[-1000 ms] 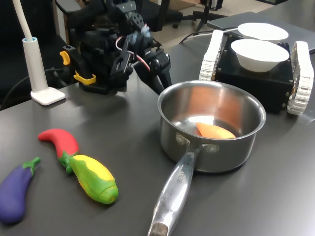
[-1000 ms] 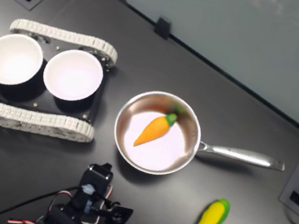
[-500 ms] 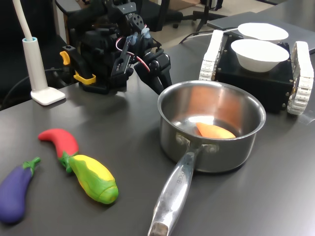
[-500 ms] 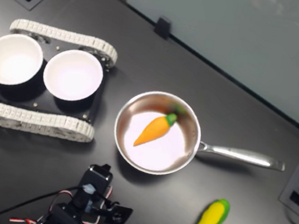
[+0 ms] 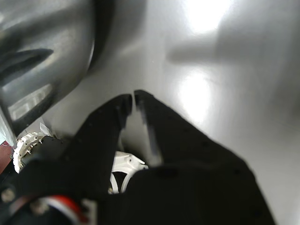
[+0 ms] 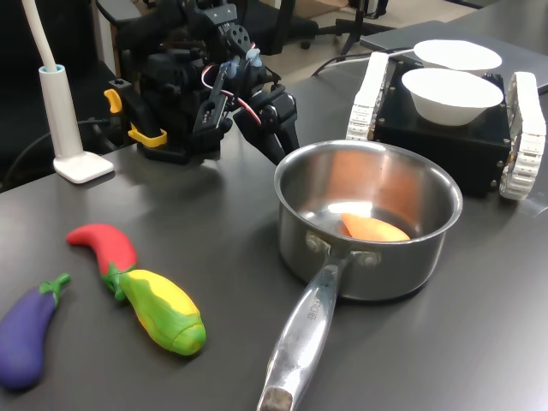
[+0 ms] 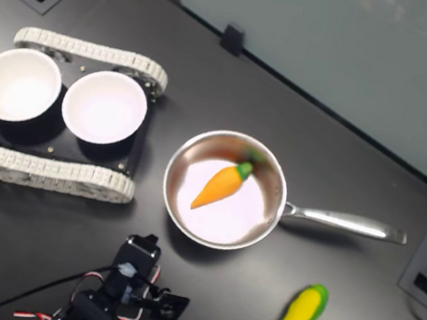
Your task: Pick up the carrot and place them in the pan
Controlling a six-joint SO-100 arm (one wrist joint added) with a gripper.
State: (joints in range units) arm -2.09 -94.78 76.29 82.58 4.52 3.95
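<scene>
Carrot (image 7: 223,185) seen lying inside pan (image 7: 274,177); fingers (image 5: 123,104) nearly together, empty, outside the rim. Task apparently done.

Dark grey table (image 6: 214,248). Two white bowls (image 7: 105,106) (image 7: 17,84) side by side on a black tracked base (image 6: 445,137), white treads (image 7: 43,171) along both sides. Red chili (image 6: 104,247) touching yellow-green corn (image 6: 163,310) at the first exterior view's lower left; purple eggplant (image 6: 26,334) just beside. White lamp stand (image 6: 73,128) at rear left.
</scene>
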